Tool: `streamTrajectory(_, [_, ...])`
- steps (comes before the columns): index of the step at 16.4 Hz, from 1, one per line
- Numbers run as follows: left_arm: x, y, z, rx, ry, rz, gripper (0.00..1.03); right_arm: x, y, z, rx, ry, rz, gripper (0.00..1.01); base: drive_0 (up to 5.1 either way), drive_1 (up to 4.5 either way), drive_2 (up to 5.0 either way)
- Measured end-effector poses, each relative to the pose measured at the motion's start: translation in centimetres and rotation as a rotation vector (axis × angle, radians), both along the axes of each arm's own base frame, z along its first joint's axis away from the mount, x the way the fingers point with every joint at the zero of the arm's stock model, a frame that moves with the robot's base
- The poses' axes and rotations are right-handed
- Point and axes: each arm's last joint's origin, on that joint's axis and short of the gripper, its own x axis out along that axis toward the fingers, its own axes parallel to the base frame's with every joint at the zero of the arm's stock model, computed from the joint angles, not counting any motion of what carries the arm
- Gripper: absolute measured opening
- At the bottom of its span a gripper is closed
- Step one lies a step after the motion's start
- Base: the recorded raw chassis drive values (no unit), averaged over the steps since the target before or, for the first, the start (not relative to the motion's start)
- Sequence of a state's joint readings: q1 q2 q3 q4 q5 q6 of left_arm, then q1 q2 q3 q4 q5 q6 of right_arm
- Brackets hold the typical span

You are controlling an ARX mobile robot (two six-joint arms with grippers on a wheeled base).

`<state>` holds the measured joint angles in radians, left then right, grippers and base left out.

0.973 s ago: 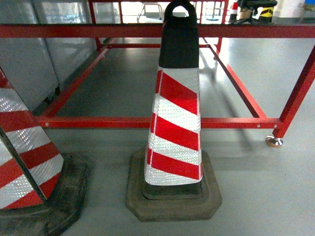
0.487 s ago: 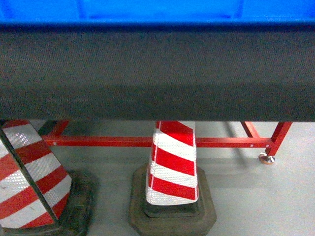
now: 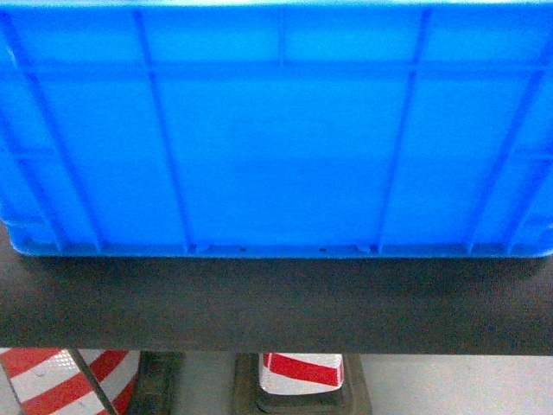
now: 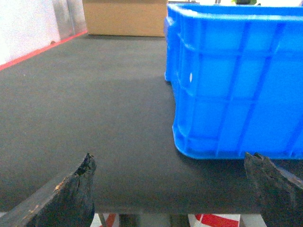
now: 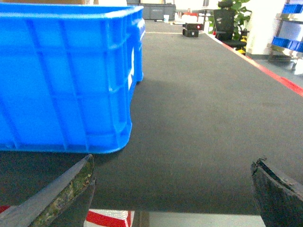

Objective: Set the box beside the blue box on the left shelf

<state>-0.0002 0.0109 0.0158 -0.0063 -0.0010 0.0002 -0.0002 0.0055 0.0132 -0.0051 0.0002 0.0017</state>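
Dark grey matte tabletop fills most of both wrist views and runs as a broad band across the lower part of the head view, with pale grey floor below its edge.

At the bottom of the left wrist view, the left gripper stands wide open: one worn black finger rises at the lower left corner, the other at the lower right, and only bare tabletop lies between them. The right finger's tip sits just below the bottom edge of the large bright-blue plastic crate, which takes up the right half of that frame; whether they touch cannot be told.

The right gripper is likewise spread wide and holds nothing; its scuffed dark fingers show at the lower left and lower right corners of the right wrist view. The crate fills the left half of that frame, its ribbed wall and rounded corner resting on the tabletop just above the left finger.

From the head view the crate's panelled side spans the full width of the upper frame, sitting flat near the table's front edge. Beneath that edge, two red-and-white striped traffic cones on black rubber bases show at lower centre and lower left.

A brown cardboard box stands at the top of the left wrist view. Red tape edges the tabletop at the right of the right wrist view.
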Motion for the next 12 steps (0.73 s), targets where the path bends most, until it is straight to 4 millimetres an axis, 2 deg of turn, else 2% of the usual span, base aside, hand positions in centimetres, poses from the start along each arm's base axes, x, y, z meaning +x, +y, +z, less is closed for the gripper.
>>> streamTrajectory(12, [0.0, 0.0, 0.06, 0.0, -0.005, 0.0, 0.98, 0.0, 0.0, 0.01, 0.001, -0.001, 0.0, 0.98, 0.0, 0.0, 0.0])
